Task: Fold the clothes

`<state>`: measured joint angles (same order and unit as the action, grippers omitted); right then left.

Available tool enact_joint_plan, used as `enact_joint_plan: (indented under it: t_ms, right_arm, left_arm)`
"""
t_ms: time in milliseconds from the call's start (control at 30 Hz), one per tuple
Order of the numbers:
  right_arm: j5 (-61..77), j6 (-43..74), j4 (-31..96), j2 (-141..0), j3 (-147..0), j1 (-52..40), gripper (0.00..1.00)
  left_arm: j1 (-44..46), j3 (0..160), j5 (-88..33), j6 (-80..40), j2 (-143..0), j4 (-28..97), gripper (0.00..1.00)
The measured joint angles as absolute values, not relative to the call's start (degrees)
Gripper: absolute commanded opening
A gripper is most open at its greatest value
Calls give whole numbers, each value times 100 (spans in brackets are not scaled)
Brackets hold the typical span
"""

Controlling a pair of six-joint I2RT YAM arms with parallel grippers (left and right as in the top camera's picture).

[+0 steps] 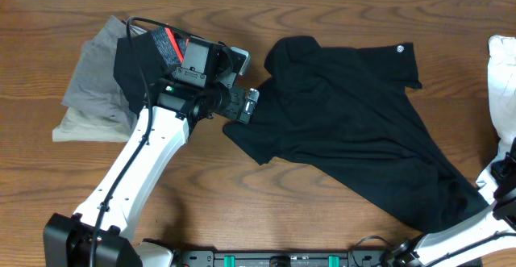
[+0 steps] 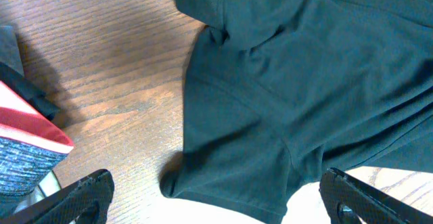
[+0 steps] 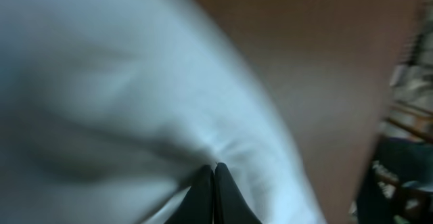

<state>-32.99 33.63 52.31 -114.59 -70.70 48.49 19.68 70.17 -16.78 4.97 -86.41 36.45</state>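
The large black T-shirt lies spread and wrinkled across the middle and right of the table, with a small white mark near its upper right. My left gripper hovers at the shirt's left sleeve. In the left wrist view its jaws are wide open, with the sleeve hem between them and not gripped. My right gripper has its fingers pressed together at a white cloth. That view is blurred, so I cannot tell whether any cloth is pinched.
A smaller black garment with a grey-and-red waistband lies on grey folded garments at the back left, under my left arm. Its waistband shows in the left wrist view. The white cloth lies at the right edge.
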Motion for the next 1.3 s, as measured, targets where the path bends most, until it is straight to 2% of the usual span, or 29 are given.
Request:
enact_joint_plan:
  t_ms: [167, 300, 500, 633, 767, 900, 1133, 1300]
  right_arm:
    - [-4034, 3319, 5100, -11459, -7293, 5070, 1]
    - [-4051, 3068, 5192, -11459, -7758, 5092, 2]
    - [-2510, 2394, 5443, -11459, -8221, 5089, 2]
    - [-1369, 2067, 4967, -11459, -7738, 5076, 1]
    - [-956, 2010, 4364, -11314, -7168, 5052, 1]
    - [-1262, 2025, 4228, -11233, -7024, 5054, 2]
    - [-3175, 2143, 4036, -11365, -6893, 5277, 2]
    - [-3594, 2117, 3946, -11395, -7196, 5349, 3]
  left_arm:
    - [1968, 7017, -1678, 497, -8641, 3649, 98]
    - [1968, 7017, -1680, 497, -8641, 3658, 98]
    - [1968, 7015, -1678, 497, -8641, 3658, 98]
    - [1968, 7017, -1680, 497, -8641, 3656, 98]
    - [1968, 7015, -1680, 497, -8641, 3658, 98]
    - [1968, 7017, -1678, 497, -8641, 3660, 98]
    - [1968, 7015, -1680, 497, -8641, 3660, 98]
    - [1968, 7017, -1678, 497, -8641, 3660, 98]
